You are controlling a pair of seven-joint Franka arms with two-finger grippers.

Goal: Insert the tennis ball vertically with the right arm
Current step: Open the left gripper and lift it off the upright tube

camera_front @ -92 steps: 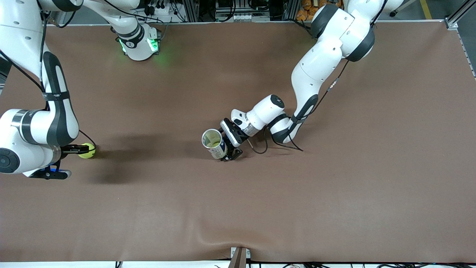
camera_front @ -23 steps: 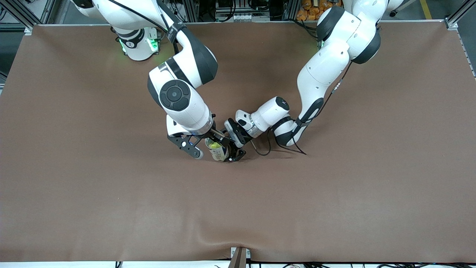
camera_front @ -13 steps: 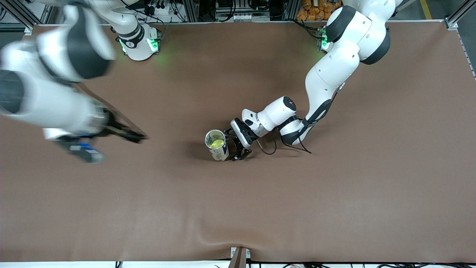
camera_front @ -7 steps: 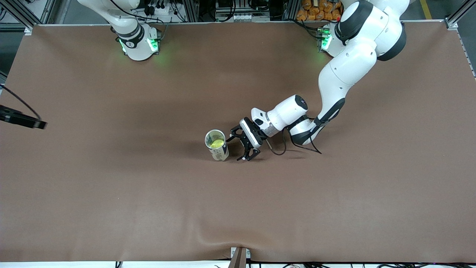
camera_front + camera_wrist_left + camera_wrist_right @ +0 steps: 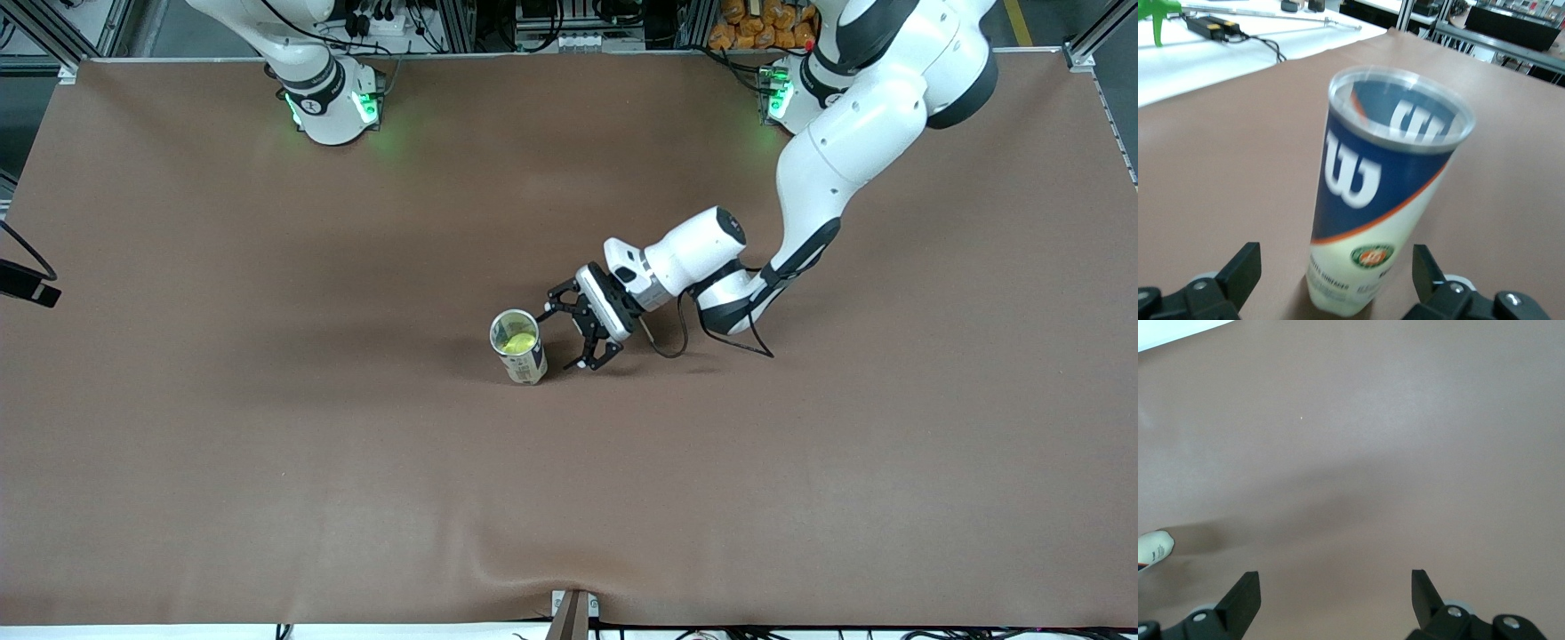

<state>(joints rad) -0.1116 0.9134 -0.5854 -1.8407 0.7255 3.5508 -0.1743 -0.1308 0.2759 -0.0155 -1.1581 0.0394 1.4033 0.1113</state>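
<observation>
Presently, at the 9 o'clock edge of the front view, only a dark sliver of the right arm's hardware shows with a trailing black cable; the arm itself is out of that view. The right gripper (image 5: 1331, 603) appears in its own wrist view with both black fingers spread wide and nothing between them, over bare brown table (image 5: 1405, 420). The table surface is a matte, smooth brown mat, with a slight ripple at 6 o'clock on its near edge.

Near the table's centre stands the tennis ball can (image 5: 518, 347), upright on its base, a tall cylinder with a clear rimmed mouth. Its wrap is dark blue above with a white logo, cream below, split by an orange line. Inside it lies 1 tennis ball (image 5: 516, 340), yellow-green and fuzzy, seen through the open top.

At roughly 3 o'clock from the can is the left gripper (image 5: 570, 334), released, its 2 black fingers splayed apart with the can just outside their tips, not touching. In the left wrist view the can (image 5: 1381, 180) stands between and ahead of the 2 finger tips, clear of both. The left arm comes from its base at 1 o'clock, bends down through a white elbow, and runs low along the table toward the can, wrist nearly horizontal, a black cable looped beneath the forearm.
</observation>
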